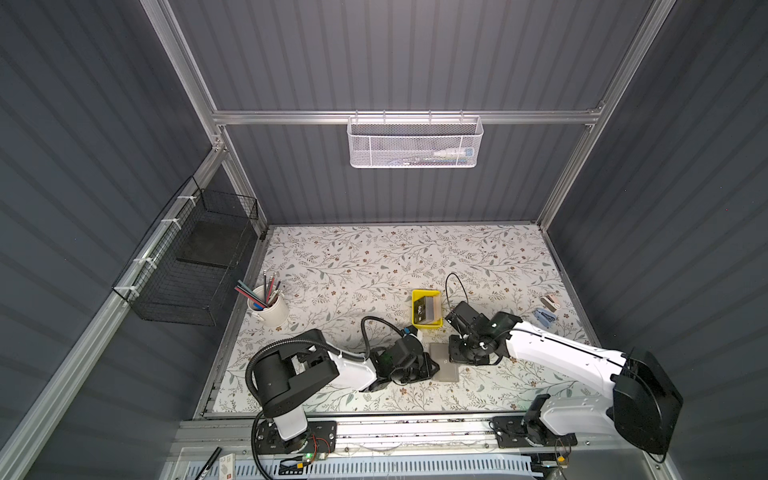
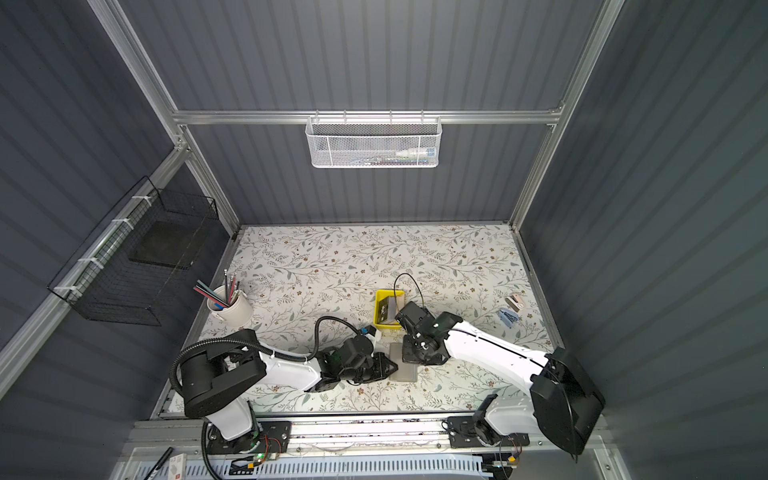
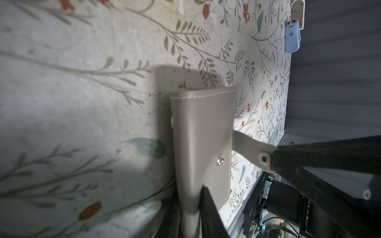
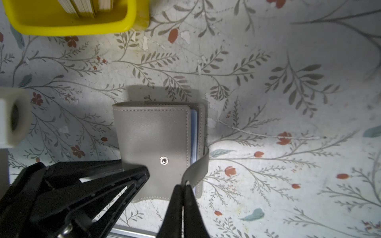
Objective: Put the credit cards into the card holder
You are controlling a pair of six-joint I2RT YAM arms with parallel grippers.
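Observation:
The grey card holder (image 1: pixel 445 365) (image 2: pixel 405 371) lies closed on the floral table, between my two grippers. My left gripper (image 3: pixel 189 203) (image 1: pixel 432 368) is shut on the card holder's (image 3: pixel 202 127) folded spine edge. My right gripper (image 4: pixel 183 186) (image 1: pixel 454 353) is shut on the tip of the snap tab strap (image 4: pixel 195 167) (image 3: pixel 245 144) and holds it unsnapped, away from the stud (image 4: pixel 164 160). Bluish sleeves (image 4: pixel 193 131) peek out at the card holder's (image 4: pixel 152 131) open edge. The credit cards (image 1: pixel 426 309) (image 2: pixel 389 309) (image 4: pixel 84 6) stand stacked in a yellow tray just behind the card holder.
The yellow tray (image 1: pixel 415 309) (image 4: pixel 72 26) sits right behind the grippers. A white cup of pencils (image 1: pixel 272 311) stands at the left. A blue clip (image 1: pixel 543 318) (image 3: pixel 292 37) and a small pale item (image 1: pixel 552 302) lie at the right. Baskets hang on the walls.

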